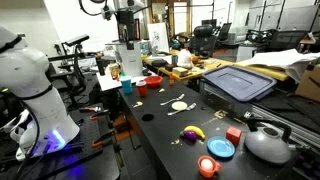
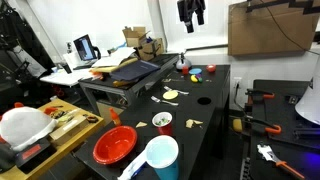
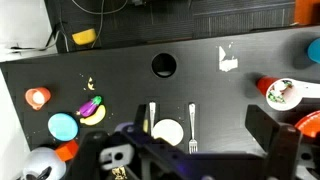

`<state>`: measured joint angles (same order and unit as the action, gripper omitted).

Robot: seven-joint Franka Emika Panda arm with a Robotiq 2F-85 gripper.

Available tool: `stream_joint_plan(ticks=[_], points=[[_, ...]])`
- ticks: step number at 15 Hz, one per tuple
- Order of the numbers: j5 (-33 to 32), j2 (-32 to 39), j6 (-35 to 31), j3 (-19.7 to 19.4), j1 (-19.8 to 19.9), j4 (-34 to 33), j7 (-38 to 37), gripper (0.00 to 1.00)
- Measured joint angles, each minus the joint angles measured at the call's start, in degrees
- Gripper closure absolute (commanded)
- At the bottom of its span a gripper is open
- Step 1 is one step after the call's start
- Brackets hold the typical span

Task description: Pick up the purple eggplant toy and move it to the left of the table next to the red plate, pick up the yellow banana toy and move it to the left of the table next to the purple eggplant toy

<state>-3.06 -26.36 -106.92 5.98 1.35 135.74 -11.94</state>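
Observation:
The purple eggplant toy (image 3: 90, 104) lies against the yellow banana toy (image 3: 94, 116) on the black table (image 3: 120, 60); the pair also shows in an exterior view (image 1: 192, 132). The red plate (image 2: 115, 144) sits at the opposite end of the table and shows in an exterior view (image 1: 153, 81) and at the wrist view's edge (image 3: 310, 124). My gripper (image 3: 200, 150) is open and empty, high above the table in both exterior views (image 1: 125, 18) (image 2: 191, 12), over a pale disc (image 3: 167, 131).
A blue plate (image 3: 63, 126), an orange cup (image 3: 37, 97), a red cube (image 1: 233, 135) and a kettle (image 1: 268, 143) crowd the toys. Two forks (image 3: 191, 121) flank the disc. A round hole (image 3: 164, 66) is in the top. A small red cup (image 3: 280, 92) stands by the red plate.

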Motion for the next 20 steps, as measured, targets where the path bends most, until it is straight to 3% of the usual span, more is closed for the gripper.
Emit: stream_joint_plan(ticks=[14, 20], points=[[0.13, 0.12, -0.02, -0.01, -0.15, -0.03, 0.00, 0.00], [0.57, 6.42, -1.13, 1.43, -0.68, -4.82, -5.66, 0.00]])
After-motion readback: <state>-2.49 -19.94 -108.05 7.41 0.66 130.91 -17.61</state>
